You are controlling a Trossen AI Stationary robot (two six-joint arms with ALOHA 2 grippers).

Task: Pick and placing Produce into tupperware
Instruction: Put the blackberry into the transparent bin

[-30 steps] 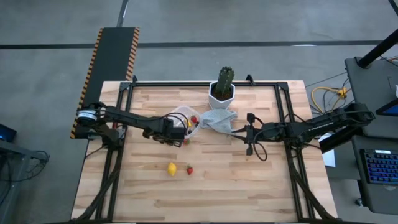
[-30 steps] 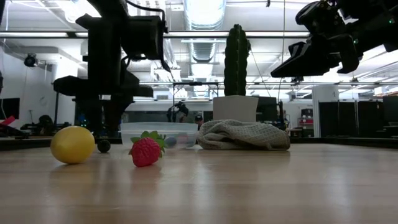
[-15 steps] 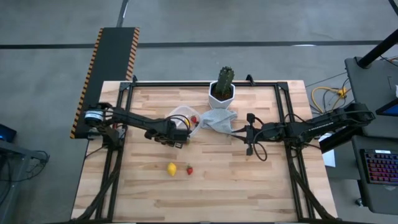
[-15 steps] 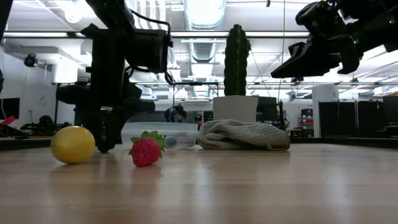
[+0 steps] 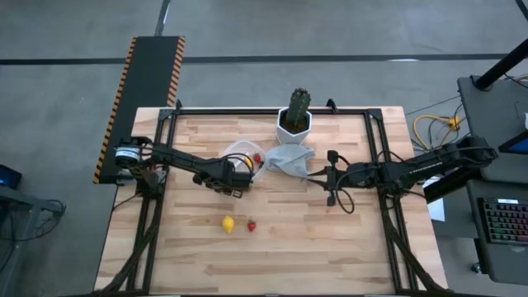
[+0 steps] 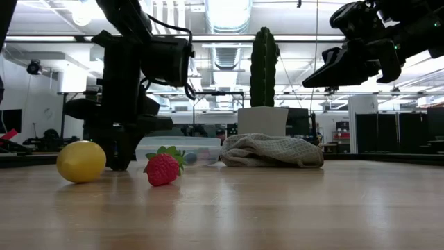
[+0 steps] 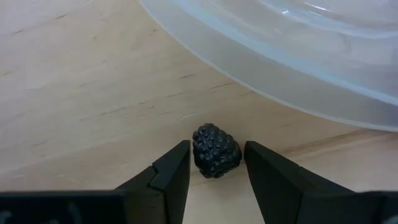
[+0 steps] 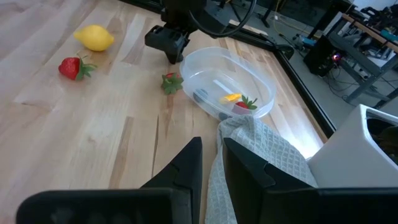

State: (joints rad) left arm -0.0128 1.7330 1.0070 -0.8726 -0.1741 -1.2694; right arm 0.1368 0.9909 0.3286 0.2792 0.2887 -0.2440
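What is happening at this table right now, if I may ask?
The left gripper is down on the wooden table with its open fingers either side of a small dark bumpy berry, beside the round clear plastic container. A yellow lemon and a red strawberry lie loose. The right gripper hangs over the pale cloth.
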